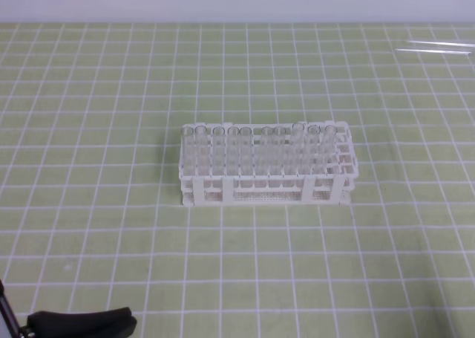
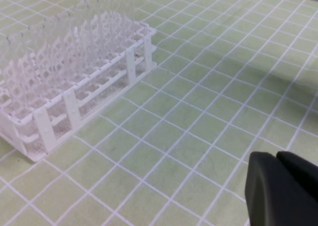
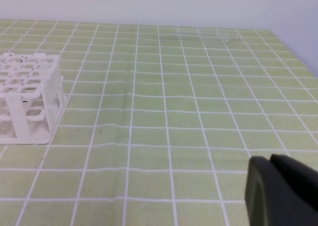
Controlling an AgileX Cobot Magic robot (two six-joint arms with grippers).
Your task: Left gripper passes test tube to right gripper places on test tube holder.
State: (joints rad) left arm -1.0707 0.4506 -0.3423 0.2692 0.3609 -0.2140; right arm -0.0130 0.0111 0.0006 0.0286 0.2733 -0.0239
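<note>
On a green gridded table cloth (image 1: 89, 226), seen from the high exterior camera, the white test tube holder (image 1: 266, 166) stands at mid-table with clear tubes upright in its back rows, while a loose test tube (image 1: 438, 48) lies flat near the far right corner, well apart from the rack. Only the left gripper (image 1: 111, 322) enters this view, a black tip at the lower left edge, low over the cloth and carrying nothing; the right gripper is out of this frame. From the left wrist camera, the left gripper (image 2: 283, 186) shows its black fingers pressed together and empty at the lower right, the test tube holder (image 2: 74, 87) off to the upper left, and no loose tube in sight. From the right wrist camera, the right gripper (image 3: 278, 188) is likewise closed with nothing between its fingers, the holder's end (image 3: 30, 97) at left, and the faint glass of the test tube (image 3: 218, 38) lying on the far cloth ahead. By this evidence the task stands at its very start, the pickup not yet begun. The next move appears to call for the right gripper to spread its fingers and reach ahead to the far right corner, then close on the slim, roll-prone glass.
</note>
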